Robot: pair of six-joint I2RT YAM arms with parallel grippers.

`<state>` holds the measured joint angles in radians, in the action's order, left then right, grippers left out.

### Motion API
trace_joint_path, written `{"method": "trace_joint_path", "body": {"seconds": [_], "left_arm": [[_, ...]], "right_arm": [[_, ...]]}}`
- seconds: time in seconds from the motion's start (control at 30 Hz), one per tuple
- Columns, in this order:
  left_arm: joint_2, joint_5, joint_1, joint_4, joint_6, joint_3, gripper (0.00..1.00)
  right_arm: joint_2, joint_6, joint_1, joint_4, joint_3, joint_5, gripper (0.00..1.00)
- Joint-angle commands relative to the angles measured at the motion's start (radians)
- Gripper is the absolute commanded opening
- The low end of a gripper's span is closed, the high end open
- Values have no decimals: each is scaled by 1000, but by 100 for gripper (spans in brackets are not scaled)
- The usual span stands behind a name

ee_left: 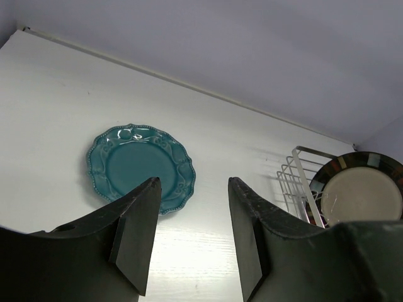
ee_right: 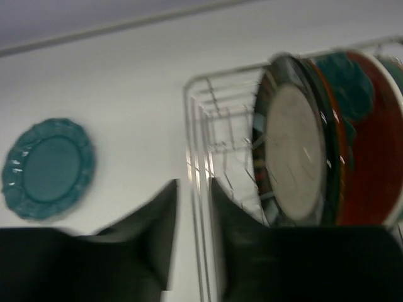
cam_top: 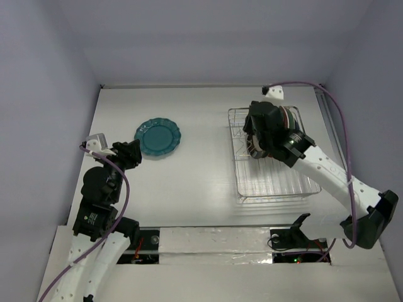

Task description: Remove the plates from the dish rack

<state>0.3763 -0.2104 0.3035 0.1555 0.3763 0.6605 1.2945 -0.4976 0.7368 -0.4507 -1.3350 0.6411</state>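
A scalloped teal plate [cam_top: 157, 138] lies flat on the white table, left of centre; it also shows in the left wrist view [ee_left: 140, 165] and the right wrist view [ee_right: 47, 167]. My left gripper [cam_top: 129, 154] is open and empty just near-left of it, fingers [ee_left: 135, 226] apart above bare table. The chrome dish rack [cam_top: 274, 182] stands at the right. Plates stand on edge at its far end: a dark-rimmed plate with a pale centre [ee_right: 293, 157] and a red one [ee_right: 371, 145] behind it. My right gripper [cam_top: 252, 139] hovers over them, open and empty; this view is blurred.
The rack's left wire edge [ee_right: 195, 189] runs past between my right fingers. Grey walls close the table at the back and sides. The rack [ee_left: 299, 182] and the dark-rimmed plate [ee_left: 359, 195] show at the right of the left wrist view.
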Motion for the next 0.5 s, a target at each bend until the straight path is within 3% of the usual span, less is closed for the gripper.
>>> {"method": "trace_joint_path", "body": {"seconds": [0.0, 0.07, 0.1, 0.27, 0.47], "left_arm": [[-8, 3, -6, -37, 3, -10, 44], [-4, 3, -6, -39, 3, -12, 44], [-4, 3, -6, -39, 3, -12, 44], [1, 3, -6, -42, 3, -13, 44], [3, 3, -6, -42, 3, -13, 44]], "right_arm": [[-63, -19, -5, -190, 77, 103, 41], [-130, -30, -23, -192, 108, 97, 66], [-147, -29, -49, -184, 124, 89, 67], [-192, -12, -106, -161, 174, 55, 48], [-156, 28, -157, -122, 194, 3, 48]]}}
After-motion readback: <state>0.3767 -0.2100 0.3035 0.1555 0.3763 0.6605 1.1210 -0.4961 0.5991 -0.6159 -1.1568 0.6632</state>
